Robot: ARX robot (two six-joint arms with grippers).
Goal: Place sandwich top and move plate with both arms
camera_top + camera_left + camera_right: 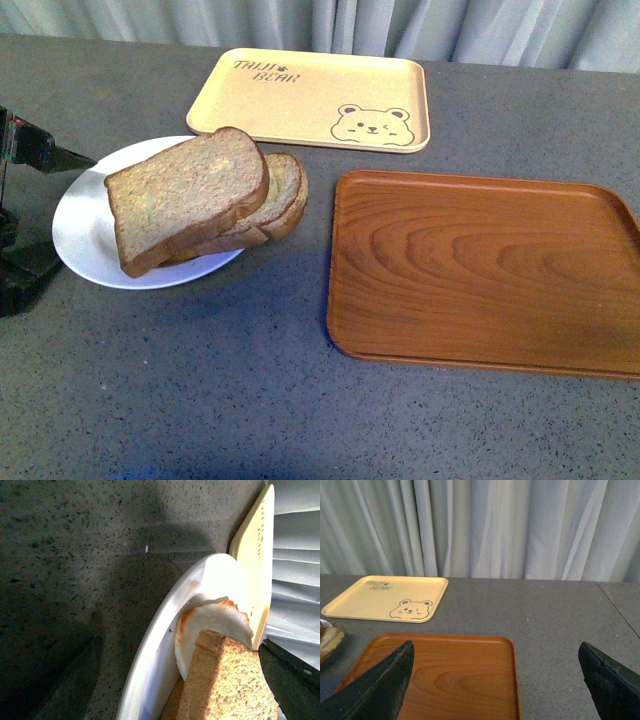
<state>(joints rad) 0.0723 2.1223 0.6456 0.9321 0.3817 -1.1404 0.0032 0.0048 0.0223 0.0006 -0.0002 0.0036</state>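
The white plate point(85, 240) lies at the table's left. On it the squarish brown sandwich top point(185, 195) lies tilted over a slice with a rounded end point(288, 190). My left gripper point(30, 210) is open at the plate's left rim. In the left wrist view its jaws point(180, 690) stand either side of the plate rim point(150, 660) and the bread point(230, 685), with a white filling point(210, 625) showing beneath. My right gripper point(495, 690) is open and empty above the wooden tray point(445, 675); it does not show in the front view.
The brown wooden tray point(480, 270) lies right of the plate. The beige bear-print tray point(310, 98) lies at the back, also in the right wrist view point(390, 597). A grey curtain hangs behind the table.
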